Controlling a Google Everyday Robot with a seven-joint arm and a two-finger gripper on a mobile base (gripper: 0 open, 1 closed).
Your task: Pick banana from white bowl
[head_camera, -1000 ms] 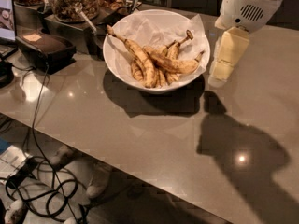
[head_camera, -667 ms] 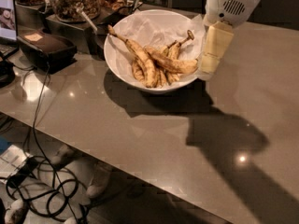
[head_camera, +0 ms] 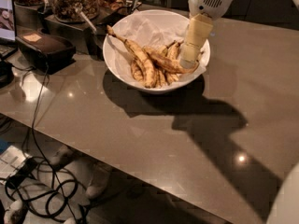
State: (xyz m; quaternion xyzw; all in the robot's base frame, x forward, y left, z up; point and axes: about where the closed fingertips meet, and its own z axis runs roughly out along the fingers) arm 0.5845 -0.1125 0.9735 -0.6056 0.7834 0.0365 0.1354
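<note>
Cream gripper (head_camera: 188, 59) below white vented wrist (head_camera: 211, 0)

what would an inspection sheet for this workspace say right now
surface: grey-brown table, glossy, with the arm's shadow across it
job's things: white bowl on the table's far side, paper-lined; banana lies inside among other bananas, not lifted
clutter: black box left of the bowl; jar of snacks behind it
grippers: gripper over the bowl's right side; contact with the banana cannot be told
cables: black cable runs over the table's left edge; coil on the floor
surroundings: screen at far left
</note>
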